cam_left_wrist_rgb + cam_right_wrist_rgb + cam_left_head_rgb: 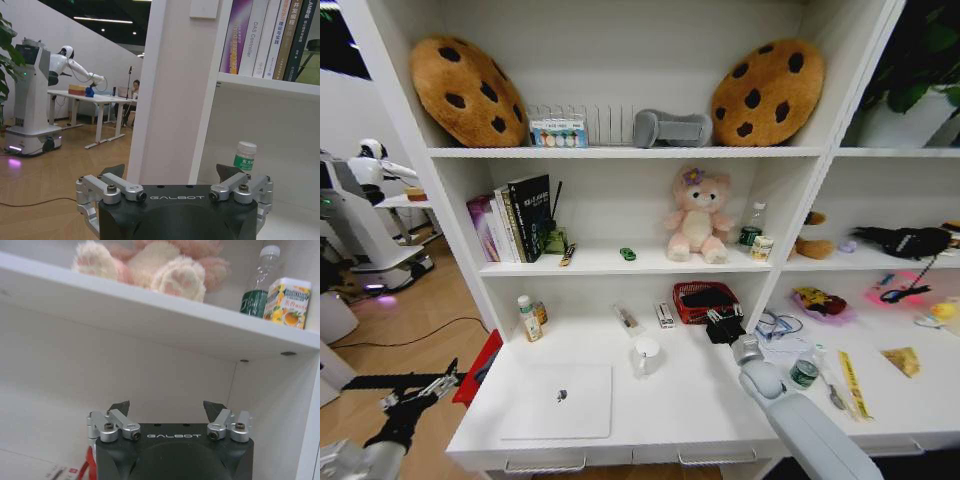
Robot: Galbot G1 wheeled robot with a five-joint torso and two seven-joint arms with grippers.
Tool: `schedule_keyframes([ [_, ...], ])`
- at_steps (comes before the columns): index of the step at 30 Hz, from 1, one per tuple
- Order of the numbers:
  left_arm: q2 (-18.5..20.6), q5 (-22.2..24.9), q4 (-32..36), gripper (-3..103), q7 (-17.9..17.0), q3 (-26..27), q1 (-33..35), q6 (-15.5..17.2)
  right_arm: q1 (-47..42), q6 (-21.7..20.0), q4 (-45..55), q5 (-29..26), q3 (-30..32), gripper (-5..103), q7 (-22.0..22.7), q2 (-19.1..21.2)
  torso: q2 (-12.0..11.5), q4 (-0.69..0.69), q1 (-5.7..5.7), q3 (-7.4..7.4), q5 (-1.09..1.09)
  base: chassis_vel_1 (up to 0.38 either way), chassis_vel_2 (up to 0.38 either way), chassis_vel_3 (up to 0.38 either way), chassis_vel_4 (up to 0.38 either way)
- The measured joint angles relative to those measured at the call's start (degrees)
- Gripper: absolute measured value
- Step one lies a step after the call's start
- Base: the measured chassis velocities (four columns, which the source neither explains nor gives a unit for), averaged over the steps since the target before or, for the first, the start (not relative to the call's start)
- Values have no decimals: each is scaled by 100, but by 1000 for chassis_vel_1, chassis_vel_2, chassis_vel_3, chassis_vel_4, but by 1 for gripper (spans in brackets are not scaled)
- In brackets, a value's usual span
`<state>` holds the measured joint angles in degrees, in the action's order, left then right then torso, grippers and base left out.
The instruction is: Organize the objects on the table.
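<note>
My right fingers [724, 326] are hanging wide open and empty by the red basket [705, 297].

The silver laptop [560, 402] is lying flat near the front edge of the white counter [690, 405], with bare room around it. A white cup [645, 355] is standing just beside it. My left fingers [420, 392] are waiting wide open and empty past the counter's left end, over the wood floor.
</note>
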<state>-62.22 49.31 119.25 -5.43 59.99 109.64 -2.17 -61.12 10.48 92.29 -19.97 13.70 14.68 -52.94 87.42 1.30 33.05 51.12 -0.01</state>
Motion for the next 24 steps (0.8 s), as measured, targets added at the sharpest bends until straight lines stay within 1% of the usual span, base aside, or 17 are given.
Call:
schedule_keyframes([
  [3, 0, 0, 0, 100, 0, 0, 0, 0, -653, -184, 862, -135, 241, 95, 101, 49, 0, 0, 0, 0, 1, 0, 0, 0, 0],
  [4, 0, 0, 0, 100, 0, 0, 0, 0, -653, -184, 862, -135, 241, 95, 101, 49, 0, 0, 0, 0, 1, 0, 0, 0, 0],
  [6, 0, 0, 0, 100, 0, 0, 0, 0, -1131, -314, 1291, -164, 411, 99, 191, 41, 0, 0, 0, 0, 1, 0, 0, 0, 0],
  [7, 0, 0, 0, 100, 0, 0, 0, 0, -1417, -377, 1492, -159, 560, 100, 229, 15, 0, 1, 0, 0, 2, 0, 0, 0, 0],
  [8, 0, 0, 0, 100, 0, 0, 0, 0, -1417, -377, 1492, -159, 560, 100, 229, 15, 0, 1, 0, 0, 2, 0, 0, 0, 0],
  [10, 0, 0, 0, 100, 0, 0, 0, 0, -1816, -403, 1721, -148, 809, 100, 238, -32, 0, 0, 0, 0, -1, 0, 0, 0, 0],
  [11, 0, 0, 0, 100, 0, 0, 0, 0, -1816, -403, 1721, -148, 809, 100, 238, -32, 0, 0, 0, 0, -1, 0, 0, 0, 0],
  [12, 0, 0, 0, 100, 0, 0, 0, 0, -2140, -404, 1884, -147, 1003, 100, 183, -73, 0, 2, 0, 0, 2, 0, 0, 0, 0],
  [14, 0, 0, 0, 100, 0, 0, 0, 0, -2497, -410, 2097, -189, 1221, 100, 158, -147, 0, 1, 0, 0, 1, 0, 0, 0, 0],
  [15, 0, 0, 0, 100, 0, 0, 0, 0, -2497, -410, 2097, -189, 1221, 100, 158, -147, 0, 1, 0, 0, 1, 0, 0, 0, 0],
  [18, 0, 0, 0, 100, 0, 0, 0, 0, -2942, -444, 2473, -284, 1587, 100, 174, -309, 0, 1, 0, 0, 0, 0, 0, 0, 0],
  [22, 0, 0, 0, 100, 0, 0, 0, 0, -3278, -463, 2740, -298, 1836, 100, 202, -441, 0, 0, 0, 0, 0, 0, 0, 0, 0],
  [24, 0, 0, 0, 100, 0, 0, 0, 1, -3645, -421, 2949, -173, 1984, 100, 197, -586, 0, 1, 0, 0, 0, 0, 0, 0, 0],
])
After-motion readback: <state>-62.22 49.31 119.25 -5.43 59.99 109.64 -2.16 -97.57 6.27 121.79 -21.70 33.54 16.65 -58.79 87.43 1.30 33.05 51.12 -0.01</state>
